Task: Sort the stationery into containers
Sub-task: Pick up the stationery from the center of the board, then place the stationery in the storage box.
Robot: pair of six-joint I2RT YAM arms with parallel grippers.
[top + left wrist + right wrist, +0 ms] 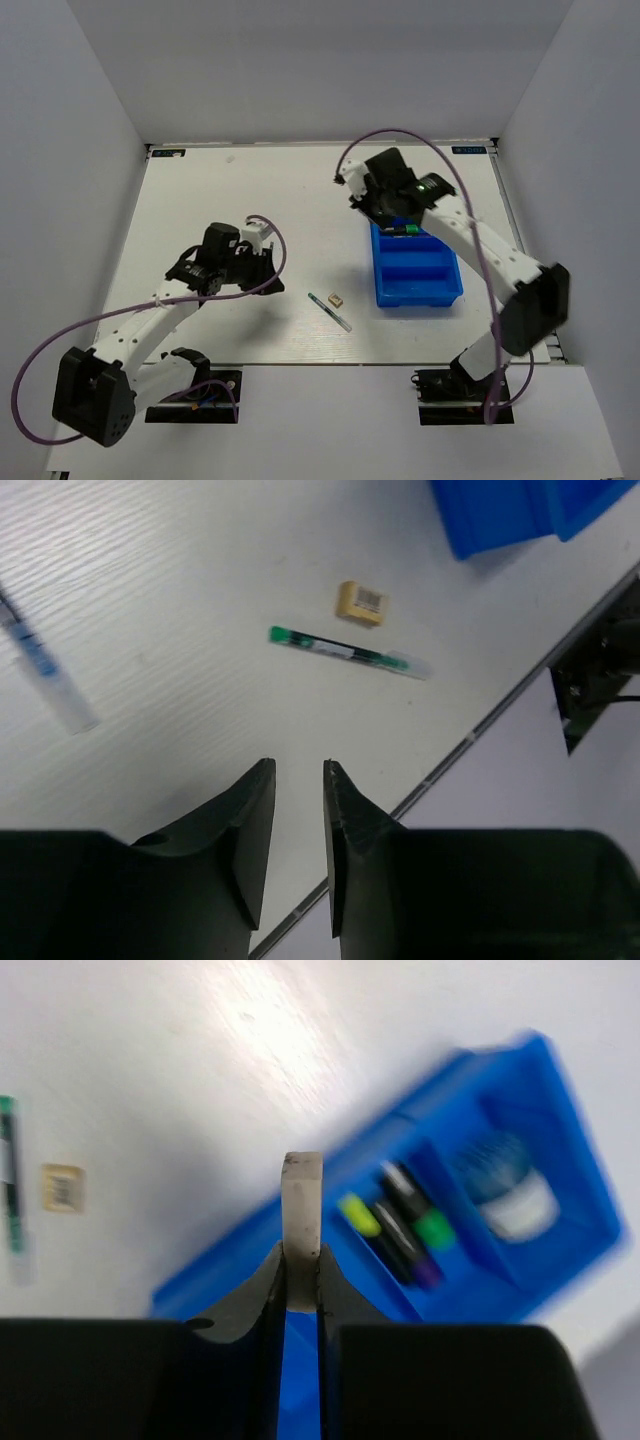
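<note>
My right gripper (302, 1252) is shut on a grey eraser (303, 1200) that stands upright between the jaws, above the far end of the blue tray (250, 1250). In the tray lie black markers with a yellow cap (358, 1215) and a green cap (433, 1228), and in the compartment beside them a blue-white box (512, 1188). A tan eraser (362, 601) and a thin pen with green ends (348, 652) lie on the table. Another thin pen with blue print (45, 668) lies to the left. My left gripper (298, 768) is slightly open and empty, above bare table.
In the top view the tray (420, 265) is right of centre, with the right gripper (368, 200) at its far end. The pen (330, 312) and tan eraser (337, 299) lie between the arms. The left gripper (255, 250) is left of them. The table's front edge (480, 730) is close.
</note>
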